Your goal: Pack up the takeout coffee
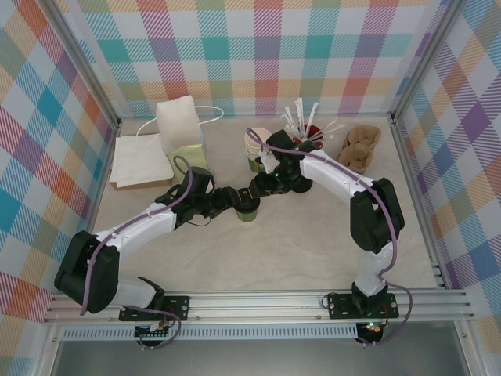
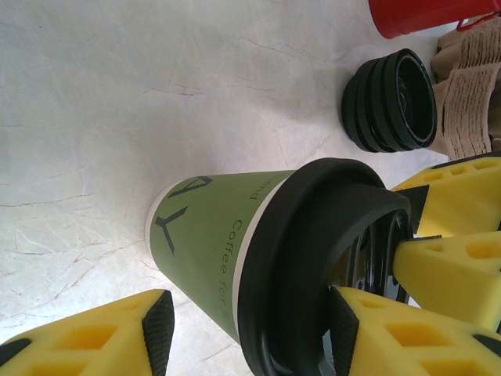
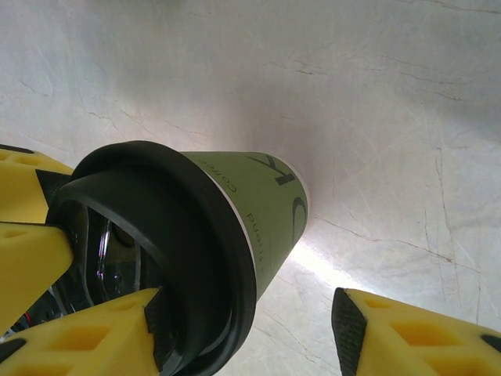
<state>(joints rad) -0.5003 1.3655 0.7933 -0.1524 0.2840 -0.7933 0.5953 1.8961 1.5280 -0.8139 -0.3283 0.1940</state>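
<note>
The takeout coffee [image 1: 247,210] stands mid-table, a small paper cup with an olive-green lower part [image 2: 205,227] and a black lid [image 2: 305,258]. My left gripper [image 2: 250,329] reaches in from the left and is open. The lid sits between its fingers: the right pad [image 2: 343,329] is against the lid's top, and the left pad [image 2: 158,329] is clear of the cup. My right gripper [image 3: 252,329] comes from the right, also open. Its left pad [image 3: 156,329] is at the lid [image 3: 172,235], and its other pad [image 3: 348,329] hangs over bare table. Both grippers meet above the cup [image 3: 258,211].
A white paper bag [image 1: 178,125] stands at the back left beside a pile of napkins [image 1: 141,160]. Behind the cup are stacked paper cups [image 1: 254,149], a red cup of stirrers [image 1: 311,133], cardboard carriers [image 1: 360,147] and stacked black lids [image 2: 390,102].
</note>
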